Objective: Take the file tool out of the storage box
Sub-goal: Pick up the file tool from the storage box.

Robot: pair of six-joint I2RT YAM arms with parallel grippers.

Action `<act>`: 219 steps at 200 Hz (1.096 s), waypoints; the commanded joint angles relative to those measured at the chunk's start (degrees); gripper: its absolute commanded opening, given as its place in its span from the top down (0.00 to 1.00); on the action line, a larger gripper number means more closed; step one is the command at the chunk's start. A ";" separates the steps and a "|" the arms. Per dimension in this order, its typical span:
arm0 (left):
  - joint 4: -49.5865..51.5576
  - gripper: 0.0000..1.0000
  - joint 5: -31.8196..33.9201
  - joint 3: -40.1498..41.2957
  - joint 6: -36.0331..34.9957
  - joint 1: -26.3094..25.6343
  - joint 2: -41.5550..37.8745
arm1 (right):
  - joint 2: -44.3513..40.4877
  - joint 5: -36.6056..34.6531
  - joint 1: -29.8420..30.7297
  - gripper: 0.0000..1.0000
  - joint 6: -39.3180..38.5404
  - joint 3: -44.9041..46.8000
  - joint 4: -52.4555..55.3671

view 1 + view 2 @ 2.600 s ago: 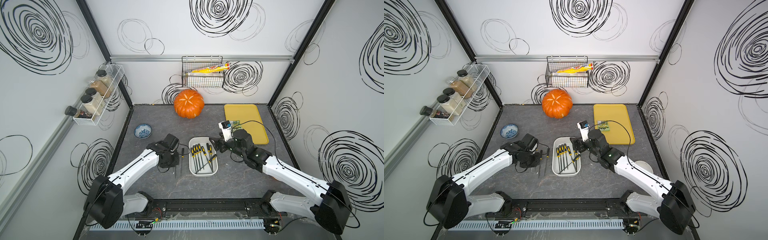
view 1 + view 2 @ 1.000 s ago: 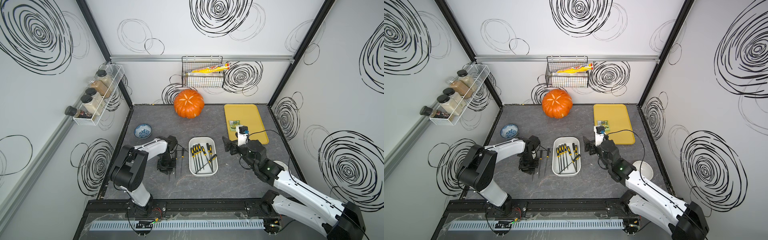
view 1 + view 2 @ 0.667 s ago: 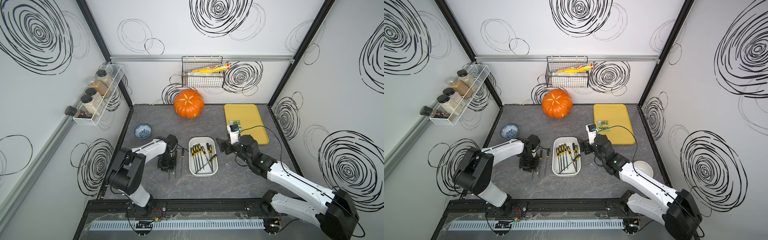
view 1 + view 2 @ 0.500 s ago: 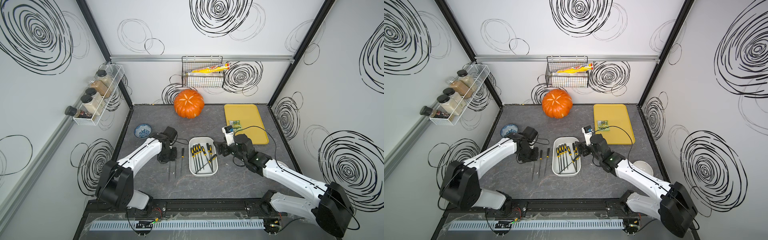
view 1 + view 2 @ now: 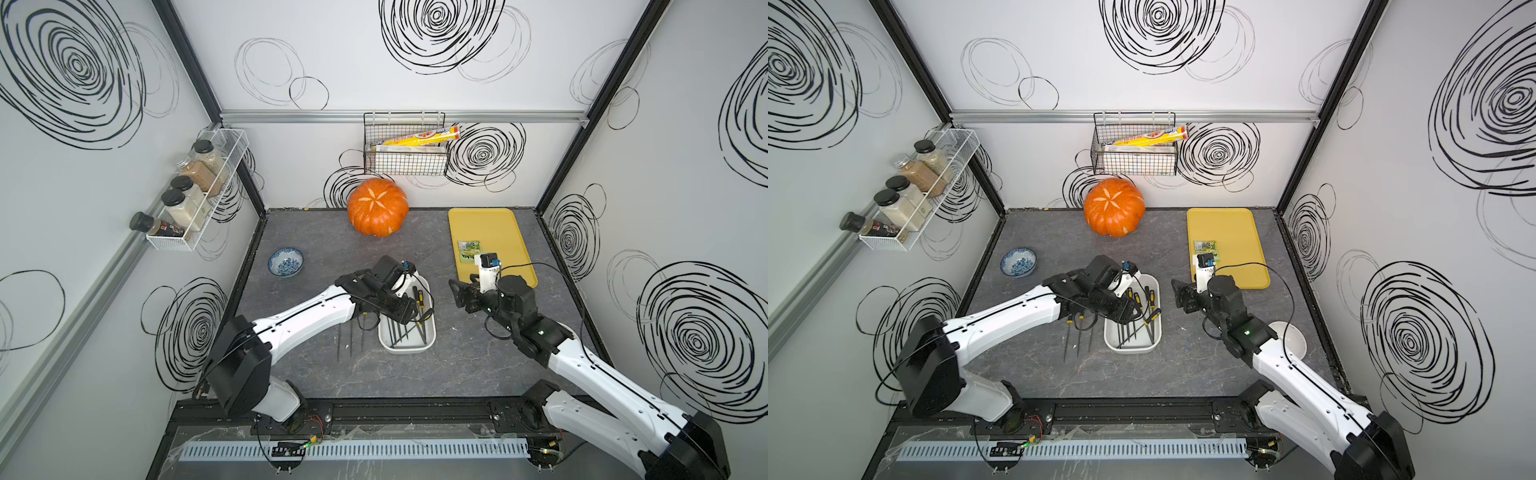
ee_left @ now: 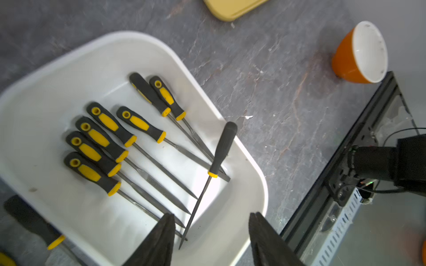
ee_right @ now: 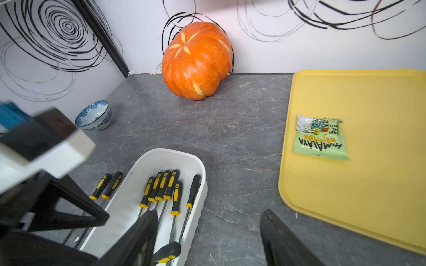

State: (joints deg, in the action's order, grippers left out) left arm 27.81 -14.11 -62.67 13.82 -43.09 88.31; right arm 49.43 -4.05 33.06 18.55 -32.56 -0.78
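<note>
The white storage box sits mid-table and holds several file tools with black-and-yellow handles. One file tool lies slanted across the others, its handle on the rim. My left gripper hovers over the box's near end. It is open, and the slanted file's tip lies loose beside one finger. My right gripper is open and empty, over bare table just right of the box. Three file tools lie on the table left of the box.
An orange pumpkin stands at the back wall. At the back right a yellow tray carries a green packet. A blue bowl is far left, and an orange-and-white bowl sits behind my right arm.
My left gripper has left the files lying on the table, swung right over the storage box and opened. My right gripper has shifted slightly away from the box.
</note>
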 commanded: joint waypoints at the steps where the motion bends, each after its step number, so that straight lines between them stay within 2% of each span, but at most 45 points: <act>1: -4.04 0.30 6.36 0.09 -5.62 -1.95 1.39 | -3.26 0.98 -1.15 0.26 1.83 1.39 -1.05; 20: -6.65 0.29 9.45 0.77 -7.05 -4.06 2.86 | -5.72 0.90 -1.29 0.26 2.10 2.38 -1.62; 48: -13.49 0.28 7.69 1.73 -8.77 -4.81 3.66 | -6.12 1.07 -1.33 0.27 2.20 2.85 -1.83; 64: -13.37 0.28 5.91 1.20 -10.39 -4.55 5.82 | -5.59 1.35 -1.37 0.27 2.20 2.85 -1.60; 87: -14.88 0.31 3.53 0.93 -10.84 -4.46 8.11 | -5.37 1.12 -1.51 0.27 2.20 2.72 -1.61; 124: -13.59 0.38 3.35 -1.57 -11.62 -4.22 12.37 | -6.27 1.23 -1.51 0.27 2.46 3.13 -1.91; 153: -14.44 0.57 0.77 -1.16 -11.64 -3.09 12.68 | -6.12 1.39 -1.59 0.27 2.46 3.11 -2.07; 179: -15.07 0.86 -2.75 -1.20 -11.46 -1.83 12.21 | -5.83 1.44 -1.59 0.26 2.37 3.20 -2.25; 196: -14.91 0.97 -1.39 -1.13 -11.13 -1.82 10.28 | -5.68 1.58 -1.59 0.25 2.45 3.38 -2.61; 219: -14.76 1.00 1.54 -0.55 -10.08 -1.65 5.20 | -5.27 2.26 -1.59 0.25 2.46 3.55 -3.07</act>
State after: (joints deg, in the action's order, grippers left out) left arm 14.74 -14.09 -62.48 2.94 -45.01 99.96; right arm 43.97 -2.79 31.68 20.45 -29.91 -1.78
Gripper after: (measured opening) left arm 0.207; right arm 0.747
